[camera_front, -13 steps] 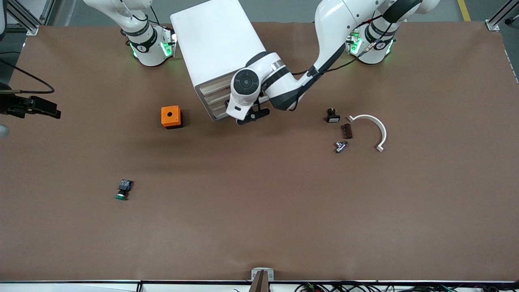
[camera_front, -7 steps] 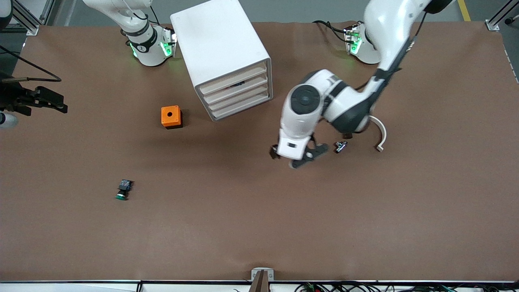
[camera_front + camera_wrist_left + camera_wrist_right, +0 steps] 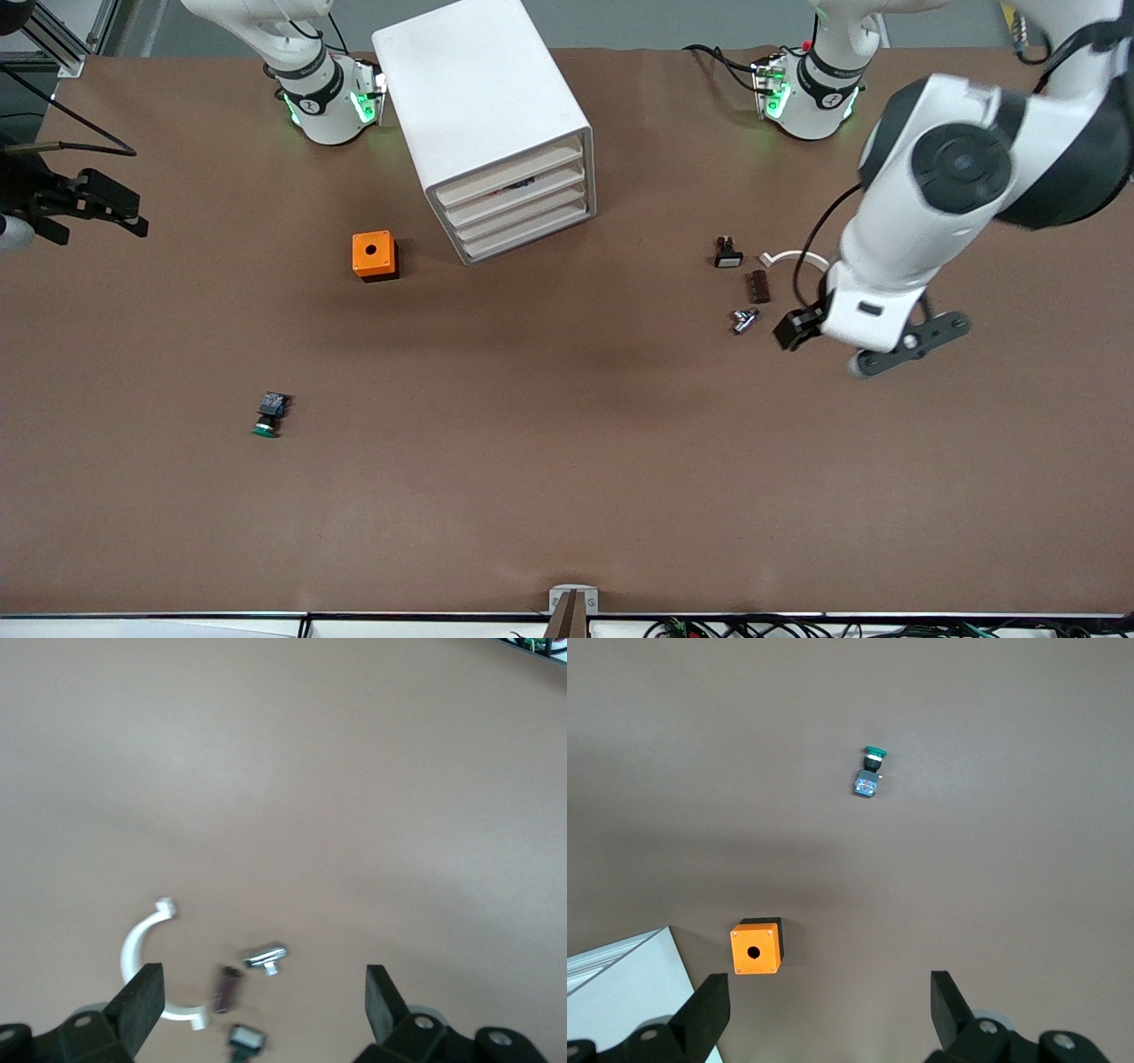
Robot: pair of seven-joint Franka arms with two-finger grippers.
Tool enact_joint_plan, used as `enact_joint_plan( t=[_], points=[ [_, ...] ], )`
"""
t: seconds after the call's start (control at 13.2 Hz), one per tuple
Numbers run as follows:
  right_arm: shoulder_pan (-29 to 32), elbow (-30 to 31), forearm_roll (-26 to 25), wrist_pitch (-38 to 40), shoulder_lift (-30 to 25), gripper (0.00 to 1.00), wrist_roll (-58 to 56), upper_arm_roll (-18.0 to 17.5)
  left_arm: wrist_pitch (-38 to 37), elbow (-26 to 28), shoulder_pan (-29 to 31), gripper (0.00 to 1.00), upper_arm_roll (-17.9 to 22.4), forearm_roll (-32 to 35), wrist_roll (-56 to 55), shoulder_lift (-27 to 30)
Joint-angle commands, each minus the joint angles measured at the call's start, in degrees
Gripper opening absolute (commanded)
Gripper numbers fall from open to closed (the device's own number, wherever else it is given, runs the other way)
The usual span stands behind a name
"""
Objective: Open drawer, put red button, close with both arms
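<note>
Drawer [image 3: 509,170] is shut flush with the rest of the cabinet [image 3: 478,89]. The red button [image 3: 523,183] lies on the worktop beside the white clip. Left gripper [image 3: 261,1001] is hung over the worktop [image 3: 567,443] by the white clip [image 3: 142,943], fingers [image 3: 142,1005] spread apart. Right gripper [image 3: 828,1005] is parked at the right arm's end of the worktop, fingers spread too.

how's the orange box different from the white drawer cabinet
The orange box is small, a low cube with a round hole in its top; the white cabinet is far bigger and taller, with four beige-fronted drawers. The box lies nearer the front camera, toward the right arm's end. Both stand on the table.
</note>
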State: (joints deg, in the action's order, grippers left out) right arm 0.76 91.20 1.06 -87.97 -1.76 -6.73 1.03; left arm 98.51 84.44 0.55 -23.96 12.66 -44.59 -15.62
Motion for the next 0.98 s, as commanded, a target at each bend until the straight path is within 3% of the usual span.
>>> enact_joint_plan(
  t=[0.0,0.15,0.45,0.76,0.91],
  points=[
    [0.7,1.2,1.0,0.6,-1.8,1.0,-0.3,0.2,-3.9,1.9,5.4,1.0,-0.6,-2.3,9.5,6.0],
    [1.7,0.6,1.8,1.9,-1.9,1.0,-0.3,0.6,-6.0,2.3,6.0,1.0,1.5,-3.0,15.6,9.5],
    [2.7,0.6,2.1,2.6,-2.5,1.0,3.2,0.5,-9.6,6.7,-0.4,1.0,14.7,-9.1,28.5,17.5],
    [2.4,0.7,1.8,2.0,-3.0,1.0,4.3,0.2,-9.6,14.3,-2.0,1.0,17.0,-10.5,32.3,25.4],
    [2.3,0.6,1.4,2.0,-3.1,1.0,3.1,0.2,-11.1,15.2,-4.9,1.0,21.8,-11.7,35.7,27.0]
  ],
)
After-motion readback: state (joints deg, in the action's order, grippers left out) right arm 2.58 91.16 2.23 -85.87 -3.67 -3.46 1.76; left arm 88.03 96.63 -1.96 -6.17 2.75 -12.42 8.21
